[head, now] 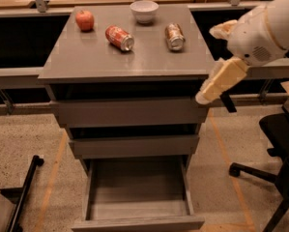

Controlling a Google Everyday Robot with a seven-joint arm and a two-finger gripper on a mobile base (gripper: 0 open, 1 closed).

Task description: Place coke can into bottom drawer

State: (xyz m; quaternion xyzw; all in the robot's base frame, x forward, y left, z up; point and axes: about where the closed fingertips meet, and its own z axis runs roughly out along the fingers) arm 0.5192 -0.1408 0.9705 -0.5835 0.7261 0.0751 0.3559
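The coke can (119, 37), red with silver ends, lies on its side on the grey cabinet top (86, 62), left of centre. The bottom drawer (139, 190) is pulled open and empty, lowest of three. My gripper (214, 93) hangs at the cabinet's right front corner, higher than the cabinet top. It points down and left, holds nothing, and is well apart from the coke can.
A brownish-gold can (175, 36) lies right of the coke can. A red apple (84, 20) and a white bowl (144, 11) sit at the back of the top. An office chair (279, 144) stands at the right. A black bar (25, 190) lies on the floor at the left.
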